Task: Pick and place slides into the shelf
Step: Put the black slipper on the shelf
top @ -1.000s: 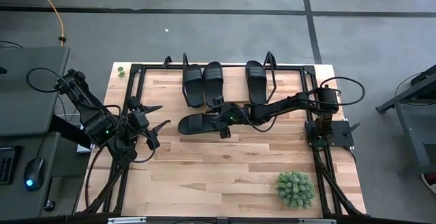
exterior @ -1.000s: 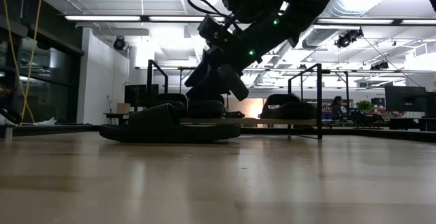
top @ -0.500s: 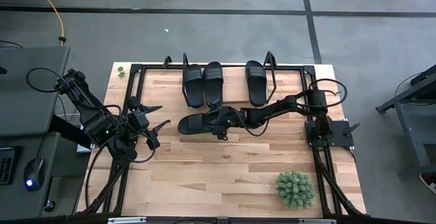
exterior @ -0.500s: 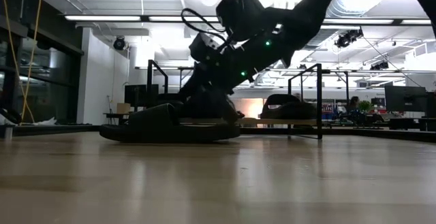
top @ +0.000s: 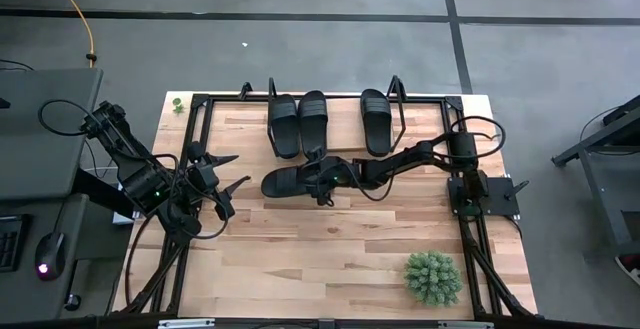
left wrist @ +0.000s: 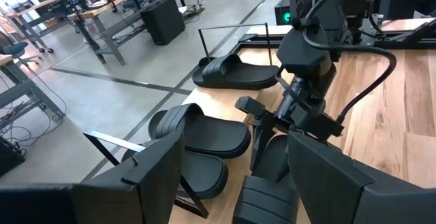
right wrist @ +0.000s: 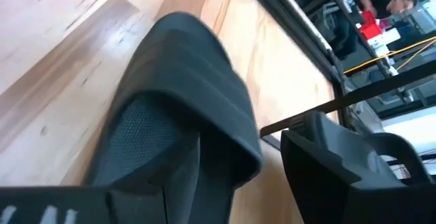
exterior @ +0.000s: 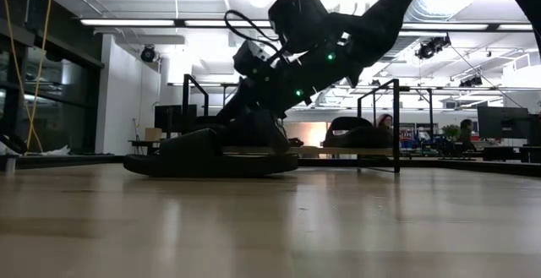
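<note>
Three black slides [top: 313, 119] lie side by side on the shelf [top: 343, 119] along the table's far edge. The fourth slide [top: 285, 182] lies flat on its sole on the tabletop, lengthwise left to right, with its strap [right wrist: 187, 91] toward the left. My right gripper [top: 322, 180] is open and down at this slide's right-hand end [exterior: 254, 130]. One finger [right wrist: 136, 200] is over the footbed and the other [right wrist: 337, 173] is outside its side edge. My left gripper [top: 232, 173] waits open near the table's left side. My right gripper comes slanting down from the right, along the slide. Its open fingers stand on either side of the slide's side edge [right wrist: 228, 176] behind the strap. I cannot tell whether either finger touches the slide.
A green plant ball [top: 433, 277] sits near the table's near right corner. A small green thing [top: 177, 104] lies at the far left corner. The shelf's black tube uprights [top: 398, 94] rise at the far edge. Bare board shows between the middle and right shelf slides.
My right gripper has moved down and a little toward the table's left, from above the slide's right end to low over it. The slide has stayed where it was.
</note>
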